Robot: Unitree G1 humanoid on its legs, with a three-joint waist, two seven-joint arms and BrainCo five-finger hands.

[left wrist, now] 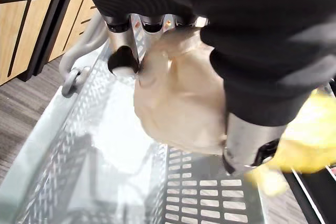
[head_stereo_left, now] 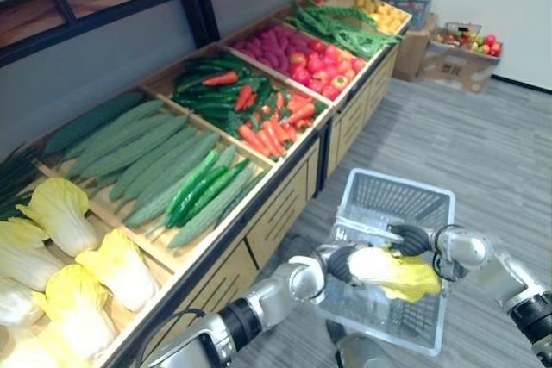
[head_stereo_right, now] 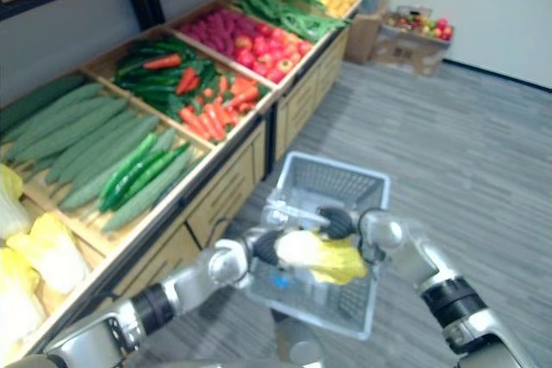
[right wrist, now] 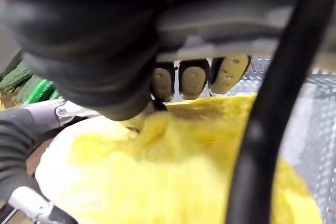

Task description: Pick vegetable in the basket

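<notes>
A pale napa cabbage (head_stereo_left: 392, 271) with yellow leaves hangs over the middle of the grey plastic basket (head_stereo_left: 405, 185). My left hand (head_stereo_left: 338, 263) is opening round its white stem end (left wrist: 178, 103), fingers on one side and thumb on the other. My right hand (head_stereo_left: 412, 239) is just above the cabbage's leafy end (right wrist: 173, 171), curled round the basket's handle (head_stereo_left: 366, 228). The basket is held off the floor in front of the stand. Its mesh bottom (left wrist: 105, 161) shows below the cabbage.
A wooden produce stand (head_stereo_left: 285, 204) runs along my left. It holds napa cabbages (head_stereo_left: 60, 213), cucumbers (head_stereo_left: 155, 161), peppers and carrots (head_stereo_left: 259, 118), red fruit (head_stereo_left: 302, 53) and green beans (head_stereo_left: 341, 28). Cardboard boxes (head_stereo_left: 453, 62) of produce stand by the far wall.
</notes>
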